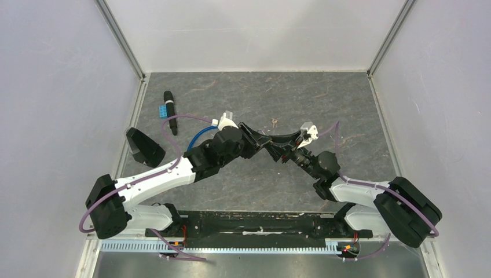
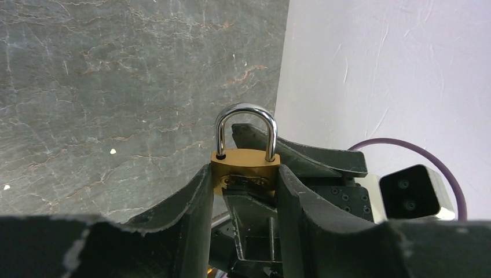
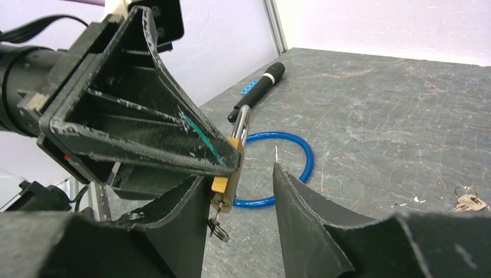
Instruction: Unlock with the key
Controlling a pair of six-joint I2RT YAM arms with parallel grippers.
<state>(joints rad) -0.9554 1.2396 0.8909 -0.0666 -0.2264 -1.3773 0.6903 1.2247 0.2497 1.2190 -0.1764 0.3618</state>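
Two robot arms, the left arm and the right arm, reach from the near edge and meet over the middle of a grey stone-patterned table, partway through an attempt to open a padlock. The left claw is clamped on the brass padlock, gripping its body on both sides and holding it clear of the table, with the steel loop sticking out past the fingertips. The loop looks seated in the body at both ends, so the lock appears still fastened. A small key hangs from the underside of the lock, apparently already in the keyhole, with a little ring dangling beneath it. By that reading, the key is in but the turn and the release of the loop are yet to come. The right claw stands partly open and holds nothing, one finger just beside the lock and key; whether it touches them cannot be told. A spare bunch of keys lies on the table, well apart.
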